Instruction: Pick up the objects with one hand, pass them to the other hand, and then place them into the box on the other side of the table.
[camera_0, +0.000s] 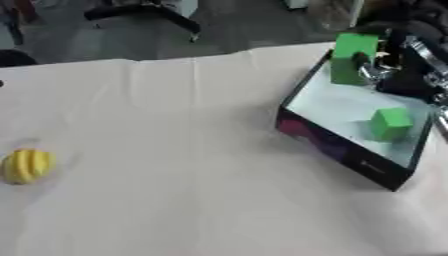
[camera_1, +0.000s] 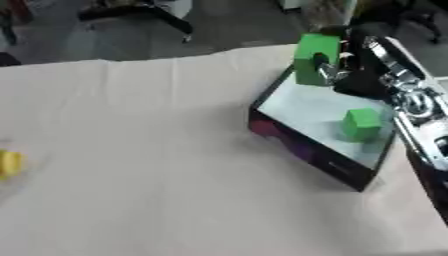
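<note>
While over box (camera_1: 289, 142), green block (camera_1: 315, 59) seemingly betw. rt-hand fingers (camera_1: 325, 70).

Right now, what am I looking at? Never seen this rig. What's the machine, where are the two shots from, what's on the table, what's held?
Both pictures come from one stereo camera in a humanoid robot's head, looking down at its work; the left eye view and right eye view show the same moment. The table has a pale cover. On the robot's right stands an open dark box with a small green cube inside. The robot's right hand, black and silver, reaches in from the upper right with its fingers curled round a larger green block, holding it above the box's far end. A yellow ridged object lies at the table's left edge. The left hand shows nowhere.
</note>
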